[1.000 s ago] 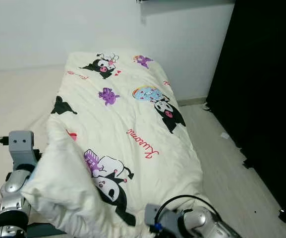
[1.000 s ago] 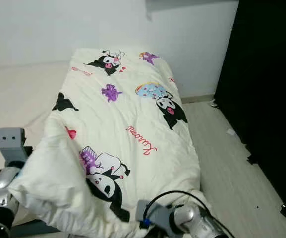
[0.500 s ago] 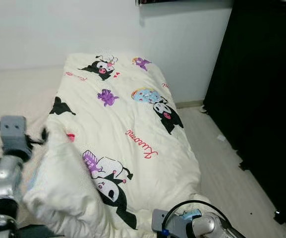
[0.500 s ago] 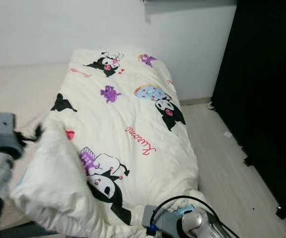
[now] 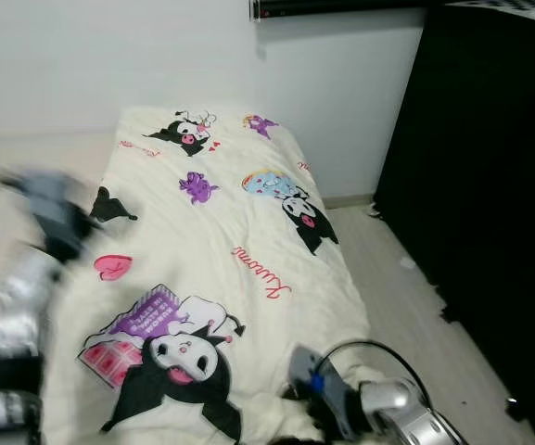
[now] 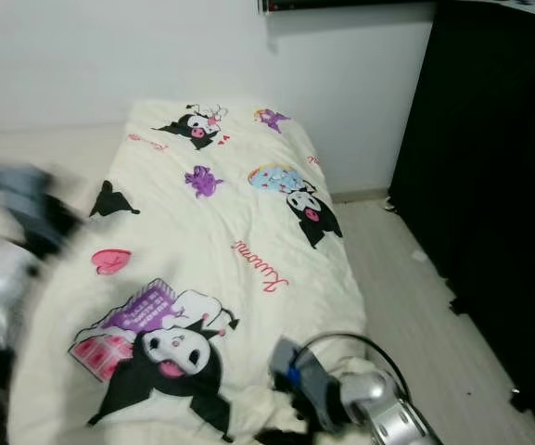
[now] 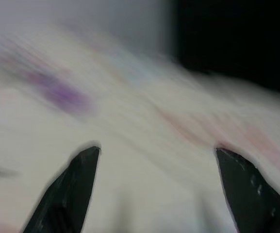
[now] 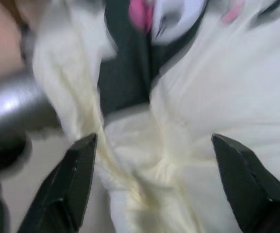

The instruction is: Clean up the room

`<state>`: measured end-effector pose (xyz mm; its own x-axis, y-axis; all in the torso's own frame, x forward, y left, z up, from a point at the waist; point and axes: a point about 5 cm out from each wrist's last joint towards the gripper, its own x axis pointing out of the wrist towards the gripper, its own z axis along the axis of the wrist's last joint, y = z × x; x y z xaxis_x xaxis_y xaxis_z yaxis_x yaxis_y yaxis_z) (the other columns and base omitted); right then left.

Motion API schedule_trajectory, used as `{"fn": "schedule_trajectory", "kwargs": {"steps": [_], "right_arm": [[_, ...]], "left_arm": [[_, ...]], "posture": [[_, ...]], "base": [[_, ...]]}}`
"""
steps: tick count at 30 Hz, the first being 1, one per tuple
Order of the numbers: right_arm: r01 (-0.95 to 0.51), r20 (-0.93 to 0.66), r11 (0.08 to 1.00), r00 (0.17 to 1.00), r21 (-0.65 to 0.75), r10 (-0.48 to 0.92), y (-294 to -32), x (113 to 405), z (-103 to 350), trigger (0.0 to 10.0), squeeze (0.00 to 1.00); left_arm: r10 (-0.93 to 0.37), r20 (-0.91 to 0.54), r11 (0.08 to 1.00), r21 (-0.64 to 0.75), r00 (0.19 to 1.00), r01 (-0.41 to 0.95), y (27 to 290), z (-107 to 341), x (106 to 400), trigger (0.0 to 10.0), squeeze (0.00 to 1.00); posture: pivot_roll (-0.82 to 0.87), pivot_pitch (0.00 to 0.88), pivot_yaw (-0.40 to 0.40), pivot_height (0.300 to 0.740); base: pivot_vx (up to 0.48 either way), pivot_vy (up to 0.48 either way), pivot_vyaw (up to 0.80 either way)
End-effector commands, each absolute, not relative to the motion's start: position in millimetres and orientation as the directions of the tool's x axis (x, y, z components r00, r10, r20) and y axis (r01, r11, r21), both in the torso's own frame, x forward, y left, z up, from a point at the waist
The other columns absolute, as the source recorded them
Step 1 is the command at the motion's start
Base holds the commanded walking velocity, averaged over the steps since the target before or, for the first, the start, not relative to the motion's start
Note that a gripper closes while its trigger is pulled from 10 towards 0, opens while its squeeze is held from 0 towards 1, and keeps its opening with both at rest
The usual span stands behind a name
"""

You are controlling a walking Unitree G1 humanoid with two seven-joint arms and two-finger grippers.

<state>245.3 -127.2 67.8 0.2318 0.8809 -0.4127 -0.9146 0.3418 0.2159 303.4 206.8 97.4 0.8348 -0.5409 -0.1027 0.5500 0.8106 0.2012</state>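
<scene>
Beneath both spread end effectors, left (image 7: 154,194) and right (image 8: 152,184), lies the quilt (image 5: 221,250); spreading step, next smooth its near edge.

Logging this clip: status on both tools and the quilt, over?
Left tool open, over quilt, arm blurred. Right tool open at quilt's near edge. Quilt spread flat on bed. Nothing in the way.

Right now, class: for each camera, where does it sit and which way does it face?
Left and right eye views: head, facing forward and down at the cartoon-print duvet; blurred left arm, right arm.
Left wrist view: along its open fingers, at blurred duvet.
Right wrist view: along its open fingers, at the duvet's bunched edge.
All share the duvet.
</scene>
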Motion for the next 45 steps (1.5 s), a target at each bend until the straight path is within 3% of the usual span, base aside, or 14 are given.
{"fn": "schedule_trajectory", "kwargs": {"steps": [1, 4, 8, 10, 13, 15, 22, 24, 29, 32, 34, 45], "right_arm": [[-0.907, -0.281, 0.35, 0.281, 0.234, 0.917, -133, 253, 96, 10.0, 0.0], [-0.901, -0.185, 0.356, 0.317, 0.249, 0.93, -138, 257, 113, 10.0, 0.0], [-0.873, 0.091, 0.351, 0.402, 0.339, 0.911, -151, 259, 143, 10.0, 0.0], [-0.866, 0.116, 0.357, 0.418, 0.351, 0.901, -152, 259, 144, 10.0, 0.0], [-0.803, 0.171, 0.408, 0.518, 0.433, 0.838, -153, 262, 134, 10.0, 0.0], [-0.763, 0.157, 0.443, 0.567, 0.471, 0.809, -153, 264, 124, 10.0, 0.0], [-0.575, -0.052, 0.596, 0.694, 0.56, 0.719, -155, 263, 74, 10.0, 0.0], [-0.508, -0.144, 0.655, 0.719, 0.559, 0.68, -157, 260, 59, 10.0, 0.0], [-0.478, -0.171, 0.684, 0.738, 0.551, 0.653, -160, 260, 58, 10.0, 0.0], [-0.476, -0.173, 0.687, 0.74, 0.549, 0.651, -160, 260, 57, 10.0, 0.0], [-0.451, -0.219, 0.723, 0.748, 0.523, 0.626, -163, 261, 50, 10.0, 0.0], [-0.389, -0.335, 0.768, 0.732, 0.509, 0.593, -161, 254, 21, 10.0, 0.0]], "left_arm": [[-0.511, -0.294, 0.788, 0.216, 0.808, 0.577, 216, 54, 283, 10.0, 0.0], [-0.408, -0.399, 0.814, 0.247, 0.821, 0.525, 227, 27, 271, 10.0, 0.0], [-0.011, -0.489, 0.939, 0.294, 0.872, 0.177, 279, 2, 249, 10.0, 0.0], [0.049, -0.493, 0.953, 0.284, 0.869, 0.107, 287, 0, 245, 10.0, 0.0], [0.222, -0.506, 0.975, 0.106, 0.834, -0.196, 311, -8, 225, 10.0, 0.0], [0.249, -0.516, 0.962, 0.037, 0.82, -0.27, 314, -12, 217, 10.0, 0.0], [0.191, -0.6, 0.936, -0.127, 0.777, -0.329, 297, -38, 195, 10.0, 0.0], [0.047, -0.659, 0.935, -0.236, 0.751, -0.265, 274, -58, 176, 10.0, 0.0], [-0.064, -0.679, 0.872, -0.395, 0.732, -0.29, 259, -72, 153, 10.0, 0.0], [-0.077, -0.674, 0.862, -0.415, 0.735, -0.291, 257, -73, 152, 10.0, 0.0], [-0.161, -0.626, 0.806, -0.529, 0.763, -0.263, 253, -73, 146, 10.0, 0.0], [-0.105, -0.578, 0.791, -0.541, 0.81, -0.284, 266, -60, 168, 10.0, 0.0]], "posture": [[0.1, 0.044, -0.023, 0.511], [0.09, 0.039, -0.024, 0.511], [0.08, 0.022, -0.025, 0.526], [0.08, 0.022, -0.025, 0.531], [0.07, 0.008, -0.026, 0.546], [0.07, 0.003, -0.027, 0.551], [0.08, 0.0, -0.031, 0.576], [0.07, 0.0, -0.026, 0.591], [0.06, 0.0, -0.023, 0.616], [0.06, 0.0, -0.023, 0.621], [0.07, 0.0, -0.026, 0.635], [0.08, 0.0, -0.043, 0.69]], "base": [[0.0, 0.0, 0.0], [0.0, 0.0, 0.0], [0.0, 0.0, 0.0], [0.0, 0.0, 0.0], [0.0, 0.0, 0.0], [0.0, 0.0, 0.0], [0.0, 0.0, 0.0], [0.0, 0.0, 0.0], [0.0, 0.0, 0.0], [0.0, 0.0, 0.0], [0.0, 0.0, 0.0], [0.0, 0.0, 0.0]]}}
